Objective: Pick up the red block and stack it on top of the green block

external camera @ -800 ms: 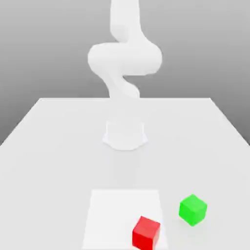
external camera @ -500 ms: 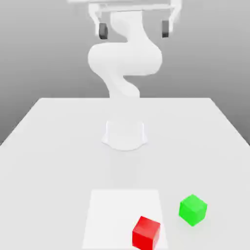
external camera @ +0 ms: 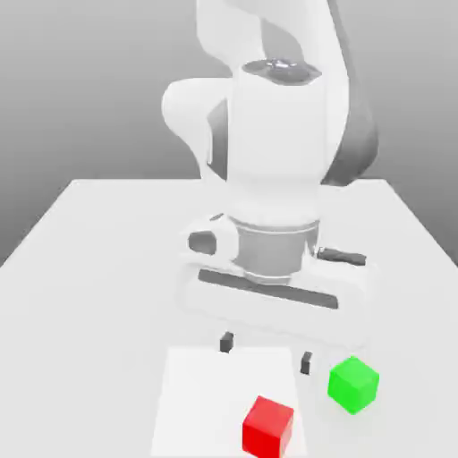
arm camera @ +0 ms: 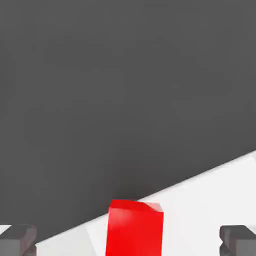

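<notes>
The red block (external camera: pixel 267 427) rests on a white square patch (external camera: pixel 192 394) near the table's front edge. To its right in the exterior view, a little farther back, sits the green block (external camera: pixel 353 385). My gripper (external camera: pixel 266 352) hangs low over the table just behind the red block, fingers spread wide and holding nothing. Its dark fingertips (external camera: pixel 226 342) sit above the back edge of the patch. In the hand view the red block (arm camera: pixel 134 227) lies between the two fingertips (arm camera: pixel 17 239) and ahead of them, with the gripper (arm camera: pixel 128 240) open.
The white arm and its broad hand body (external camera: pixel 273 291) fill the middle of the table (external camera: pixel 89 259), hiding the base. The table's front edge lies close behind the red block in the hand view, with dark ground beyond.
The hand has dropped from high above the table down to just behind the red block, fingers still apart. Both blocks stay where they were.
</notes>
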Tool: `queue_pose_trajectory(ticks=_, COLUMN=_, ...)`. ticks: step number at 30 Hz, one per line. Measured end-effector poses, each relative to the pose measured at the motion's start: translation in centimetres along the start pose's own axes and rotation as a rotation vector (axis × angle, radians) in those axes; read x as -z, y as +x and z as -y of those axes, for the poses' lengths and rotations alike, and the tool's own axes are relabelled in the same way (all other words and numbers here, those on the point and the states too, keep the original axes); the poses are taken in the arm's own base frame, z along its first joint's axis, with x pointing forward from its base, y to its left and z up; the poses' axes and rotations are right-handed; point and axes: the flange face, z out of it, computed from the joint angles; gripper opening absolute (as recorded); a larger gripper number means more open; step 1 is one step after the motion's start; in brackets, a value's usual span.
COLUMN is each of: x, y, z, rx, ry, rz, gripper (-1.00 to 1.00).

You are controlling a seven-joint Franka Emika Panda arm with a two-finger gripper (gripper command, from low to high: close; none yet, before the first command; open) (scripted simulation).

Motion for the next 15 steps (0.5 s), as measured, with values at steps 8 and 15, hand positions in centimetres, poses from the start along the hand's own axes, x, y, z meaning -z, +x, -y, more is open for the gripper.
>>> queue_pose_trajectory(ticks=8, x=-9.1, y=-0.7, z=-0.9, rx=-0.025, ry=-0.04, rz=0.021, gripper=-1.0)
queue_pose_trajectory(ticks=15, x=-8.1, y=-0.7, z=-0.8, rx=-0.026, ry=-0.039, rz=0.02, gripper=-1.0)
